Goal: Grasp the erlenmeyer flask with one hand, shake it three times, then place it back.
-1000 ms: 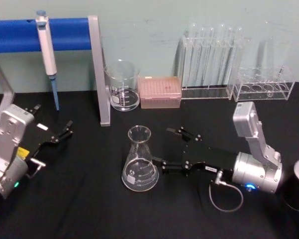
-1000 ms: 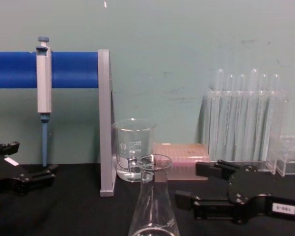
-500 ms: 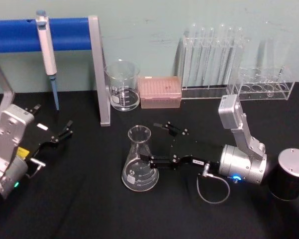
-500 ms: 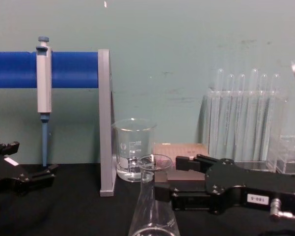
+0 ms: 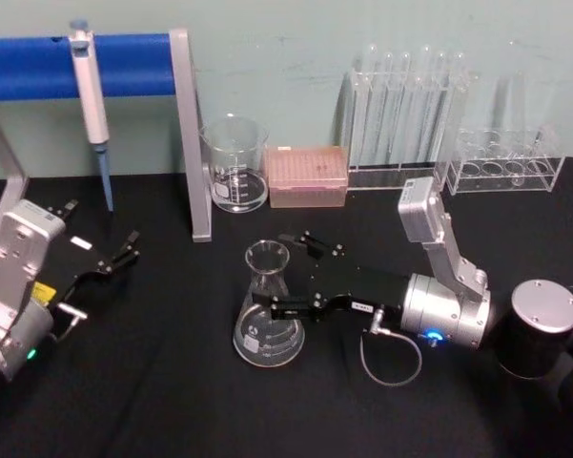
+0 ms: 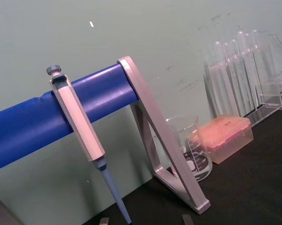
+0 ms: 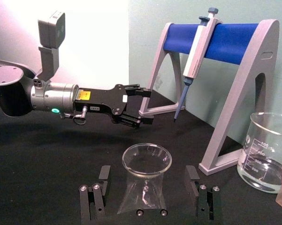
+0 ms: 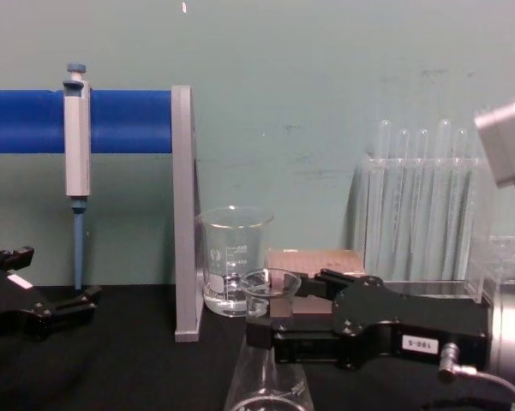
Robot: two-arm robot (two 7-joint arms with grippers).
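Right wrist view: straddles the neck of the erlenmeyer flask [image 7: 145, 161] with the right claw [image 7: 147, 174], jaws apart either side, glass seemingly untouched. Stands upright at centre of the worktop [image 5: 153, 401], little liquid inside. Rests left claw [image 7: 149, 107] off to the left, jaws apart, idle. Likely failures: slips down the taper if closed off-centre; tips if nudged from one side first; strikes beaker [image 5: 235, 164] behind on a wide shake.
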